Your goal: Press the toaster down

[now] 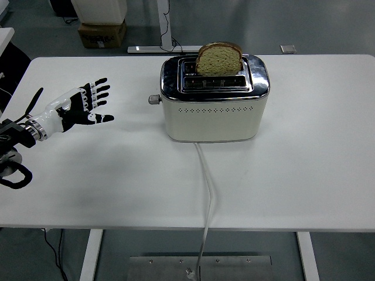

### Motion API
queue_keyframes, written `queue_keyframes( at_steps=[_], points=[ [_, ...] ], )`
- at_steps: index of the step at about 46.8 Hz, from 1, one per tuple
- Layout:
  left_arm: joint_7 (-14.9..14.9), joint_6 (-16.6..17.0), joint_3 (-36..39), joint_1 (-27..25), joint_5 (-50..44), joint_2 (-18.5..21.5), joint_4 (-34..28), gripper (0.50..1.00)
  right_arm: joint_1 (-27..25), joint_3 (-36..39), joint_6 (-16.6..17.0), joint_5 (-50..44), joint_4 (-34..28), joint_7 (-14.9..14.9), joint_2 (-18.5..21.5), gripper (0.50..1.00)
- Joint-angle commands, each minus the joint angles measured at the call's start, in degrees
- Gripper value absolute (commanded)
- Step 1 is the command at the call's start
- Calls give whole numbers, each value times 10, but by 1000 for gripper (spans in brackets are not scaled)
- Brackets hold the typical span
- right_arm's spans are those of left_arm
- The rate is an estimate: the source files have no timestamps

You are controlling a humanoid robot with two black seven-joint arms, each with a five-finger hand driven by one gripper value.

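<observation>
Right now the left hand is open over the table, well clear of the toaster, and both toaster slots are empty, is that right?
Not quite. The head view shows a slice of bread standing up out of the back slot of the toaster; only the front slot looks empty. The rest holds: the left hand is open over the table, well clear of the toaster.

Bare desk (117,170) lay between the robot hand (79,106) and the toaster (214,99); only its cord (206,193) crossed the front.
</observation>
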Motion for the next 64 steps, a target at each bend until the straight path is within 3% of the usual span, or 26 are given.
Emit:
queue_keyframes(
  at_steps=[1, 10, 20, 29, 36, 64],
  points=[
    [-1, 8, 0, -4, -50, 1, 1, 1000, 1, 1, 0, 1, 0, 0, 0, 998],
    [-3, 29, -3, -8, -138, -5, 5, 1000, 0, 0, 0, 1, 0, 0, 0, 1000],
    [-12, 54, -42, -8, -193, -42, 17, 1000, 0, 0, 0, 0, 0, 0, 0, 1000],
    [-42, 54, -63, -7, -218, -92, 86, 1000, 0, 1, 0, 1, 0, 0, 0, 998],
    [-46, 54, -63, -7, -247, -117, 113, 1000, 1, 0, 0, 0, 0, 0, 0, 998],
    [-46, 54, -105, -18, -264, -149, 146, 1000, 4, 0, 0, -1, 2, 0, 0, 1000]
  ],
)
